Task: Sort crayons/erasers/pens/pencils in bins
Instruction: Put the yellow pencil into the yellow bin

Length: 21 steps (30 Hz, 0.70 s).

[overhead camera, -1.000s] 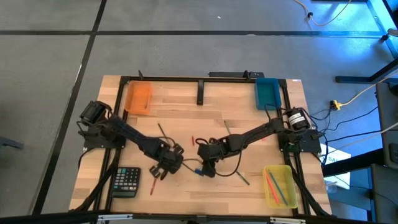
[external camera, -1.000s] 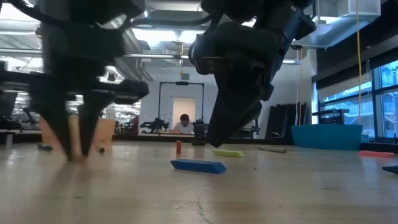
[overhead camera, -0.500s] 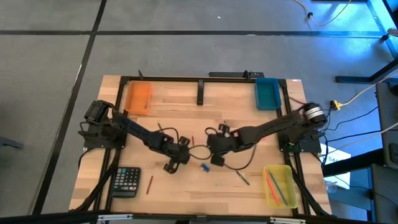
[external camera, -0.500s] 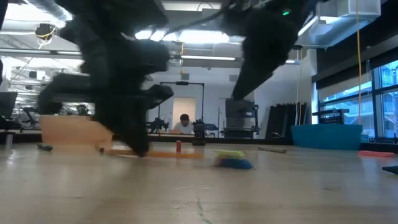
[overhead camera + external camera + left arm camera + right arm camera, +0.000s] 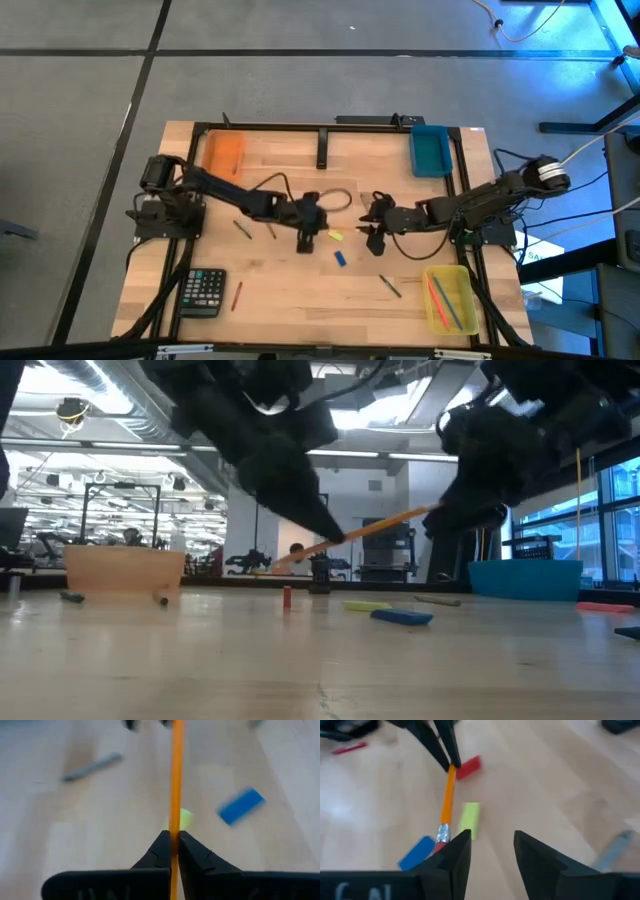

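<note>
Above the surface (image 5: 290, 290) our left gripper (image 5: 172, 845) pinches an orange pencil (image 5: 176, 780); right gripper (image 5: 492, 851) waits, jaws wide. We judge most sorting remains: erasers (image 5: 340, 258) lie loose.

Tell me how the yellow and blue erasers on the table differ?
The yellow eraser is pale yellow-green; the blue eraser is bright blue. In the overhead view the yellow one lies closer to the left claw, while the blue one sits nearer the table's front edge. Both are small rectangular blocks lying flat on the wood, touched by neither claw.
</note>
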Available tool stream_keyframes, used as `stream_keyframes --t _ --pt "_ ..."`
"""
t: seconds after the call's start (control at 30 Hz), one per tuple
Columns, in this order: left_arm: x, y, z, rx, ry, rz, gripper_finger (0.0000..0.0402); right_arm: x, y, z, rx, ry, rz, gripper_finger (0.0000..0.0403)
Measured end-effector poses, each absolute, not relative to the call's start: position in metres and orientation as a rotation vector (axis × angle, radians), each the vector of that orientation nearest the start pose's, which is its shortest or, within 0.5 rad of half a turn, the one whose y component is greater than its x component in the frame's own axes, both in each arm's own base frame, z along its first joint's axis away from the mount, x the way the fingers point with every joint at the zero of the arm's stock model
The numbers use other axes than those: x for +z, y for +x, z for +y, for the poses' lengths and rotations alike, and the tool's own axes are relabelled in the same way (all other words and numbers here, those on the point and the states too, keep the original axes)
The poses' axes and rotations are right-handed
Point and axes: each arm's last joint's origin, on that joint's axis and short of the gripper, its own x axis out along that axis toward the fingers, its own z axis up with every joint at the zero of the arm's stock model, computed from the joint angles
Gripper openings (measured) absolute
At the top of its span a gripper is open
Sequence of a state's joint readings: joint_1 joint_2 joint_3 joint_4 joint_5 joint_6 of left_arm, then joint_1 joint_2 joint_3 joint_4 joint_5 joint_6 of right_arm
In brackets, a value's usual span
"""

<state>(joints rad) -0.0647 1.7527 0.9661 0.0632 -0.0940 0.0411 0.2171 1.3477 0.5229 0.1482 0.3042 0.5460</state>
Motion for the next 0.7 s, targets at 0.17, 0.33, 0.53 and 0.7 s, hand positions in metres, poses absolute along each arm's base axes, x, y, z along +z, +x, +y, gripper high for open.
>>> stream_keyframes --t 0.17,0.33,0.53,0.7 --pt "0.179 0.364 0.008 0.087 -0.027 0.581 0.0007 0.151 0.231 0.041 -0.302 0.334 0.55 0.0154" --pt "0.192 0.369 0.035 0.095 -0.137 0.441 0.0001 0.159 0.235 0.034 -0.281 0.281 0.404 0.0154" --pt "0.196 0.364 0.06 0.069 -0.169 0.421 0.0003 0.176 0.235 0.019 -0.3 0.176 0.321 0.0154" --pt "0.187 0.358 0.069 0.068 -0.192 0.529 0.0002 0.18 0.233 -0.003 -0.315 0.294 0.385 0.0154"
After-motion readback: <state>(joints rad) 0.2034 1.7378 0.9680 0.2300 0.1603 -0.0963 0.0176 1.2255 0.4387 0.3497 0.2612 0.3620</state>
